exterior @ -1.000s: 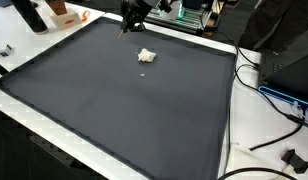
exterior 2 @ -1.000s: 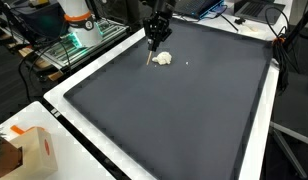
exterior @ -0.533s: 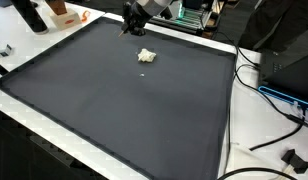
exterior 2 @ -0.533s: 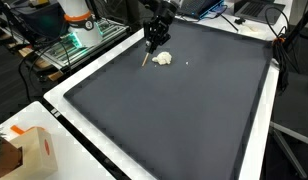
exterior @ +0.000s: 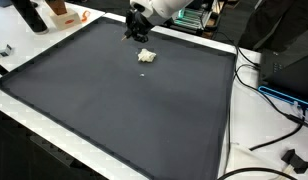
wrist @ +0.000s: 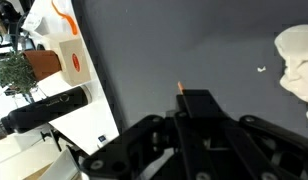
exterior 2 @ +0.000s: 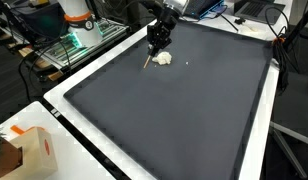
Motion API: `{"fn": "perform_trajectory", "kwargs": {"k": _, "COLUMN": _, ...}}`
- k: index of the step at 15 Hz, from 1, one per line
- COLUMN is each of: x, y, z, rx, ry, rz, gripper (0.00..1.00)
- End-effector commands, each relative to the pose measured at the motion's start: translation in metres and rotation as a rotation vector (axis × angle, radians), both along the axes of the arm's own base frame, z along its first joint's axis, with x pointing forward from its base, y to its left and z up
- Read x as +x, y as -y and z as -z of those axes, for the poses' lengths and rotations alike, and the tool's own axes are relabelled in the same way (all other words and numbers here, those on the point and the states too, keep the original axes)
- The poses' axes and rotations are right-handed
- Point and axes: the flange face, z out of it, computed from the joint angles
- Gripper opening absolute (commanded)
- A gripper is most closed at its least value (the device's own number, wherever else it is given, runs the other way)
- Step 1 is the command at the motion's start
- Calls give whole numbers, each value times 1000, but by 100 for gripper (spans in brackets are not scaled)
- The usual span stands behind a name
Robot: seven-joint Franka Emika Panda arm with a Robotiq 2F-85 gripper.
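I'm watching the gripper (exterior 2: 158, 38) hovering close to one edge of the black mat (exterior 2: 174, 120), its fingers clenching a thin pale stick (exterior 2: 148, 61) whose orange end is pointing down at the mat. Just beside it a small white lump (exterior 2: 163, 58) is lying, crumpled and irregular, with a tiny crumb (exterior 2: 187, 62) near it.

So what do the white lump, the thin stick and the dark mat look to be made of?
The white lump is soft, matte and crumpled into folds, so likely tissue or cloth; I cannot tell which. The thin stick in the end effector is pale and straight, orange-tipped in the wrist view, so probably wood. The dark mat is flat, matte charcoal without glare, perhaps rubber or fabric.
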Motion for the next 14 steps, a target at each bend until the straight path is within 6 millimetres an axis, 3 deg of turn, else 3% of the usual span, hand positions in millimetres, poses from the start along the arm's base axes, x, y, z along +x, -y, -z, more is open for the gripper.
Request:
{"fn": "perform_trajectory", "kwargs": {"k": 1, "x": 4, "y": -5, "z": 10, "rx": -33, "ry": -22, "rz": -19, "gripper": 3}}
{"fn": "perform_trajectory", "kwargs": {"k": 14, "x": 7, "y": -16, "z": 24, "rx": -17, "ry": -72, "rz": -95, "gripper": 3}}
